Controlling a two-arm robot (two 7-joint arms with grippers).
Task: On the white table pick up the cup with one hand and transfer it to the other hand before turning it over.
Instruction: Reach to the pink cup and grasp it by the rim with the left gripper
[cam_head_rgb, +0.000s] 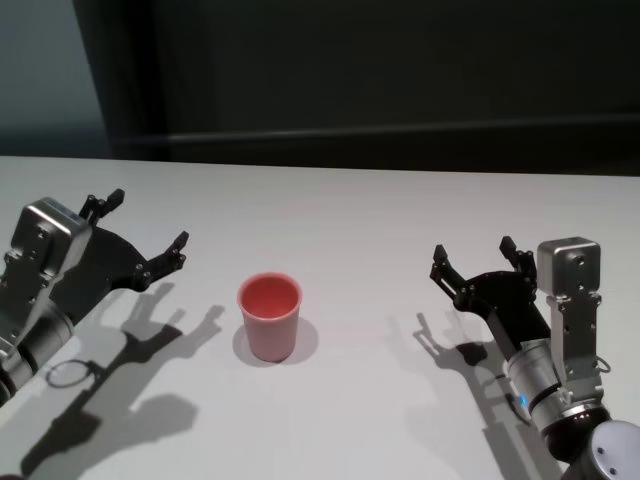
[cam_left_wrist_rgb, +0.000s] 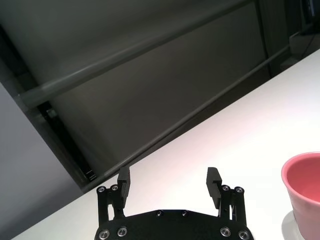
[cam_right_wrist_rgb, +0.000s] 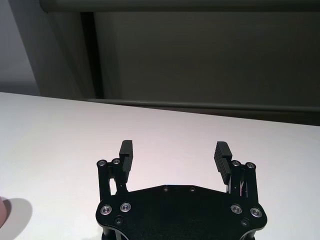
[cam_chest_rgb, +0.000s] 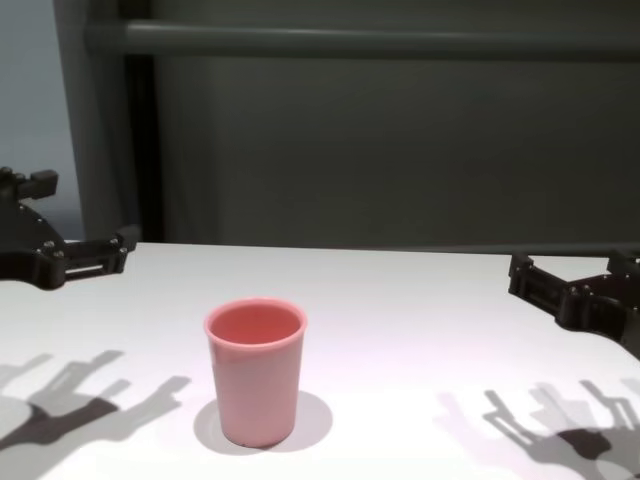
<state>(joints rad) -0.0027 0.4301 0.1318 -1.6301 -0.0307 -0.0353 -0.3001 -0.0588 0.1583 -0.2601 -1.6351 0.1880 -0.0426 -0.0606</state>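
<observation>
Start at your left: the left gripper (cam_head_rgb: 140, 232) hangs above the white table (cam_head_rgb: 380, 220) with its jaws spread wide and nothing between them, its arm angled in from the near-left edge so the fingers point forward and toward the middle. The cup (cam_head_rgb: 269, 316) stands upright, mouth up, just ahead of and inboard of that gripper, well apart from its fingertips; in the left wrist view only the cup's rim and side show off to one side of the open fingers.

To take it well, I judge you should swing the left gripper round until the cup sits squarely between the two fingers, then come in level at mid-height of the wall, below the rolled rim. The tumbler is tapered and light, so a grip placed low or off-centre could tip it or let it slide. Close gently and leave the upper part free for the other hand.

On the far side, the right gripper (cam_head_rgb: 474, 262) is likewise wide open and empty, its arm rising from the near-right corner, fingers pointing forward, the cup well off to its inboard side.
</observation>
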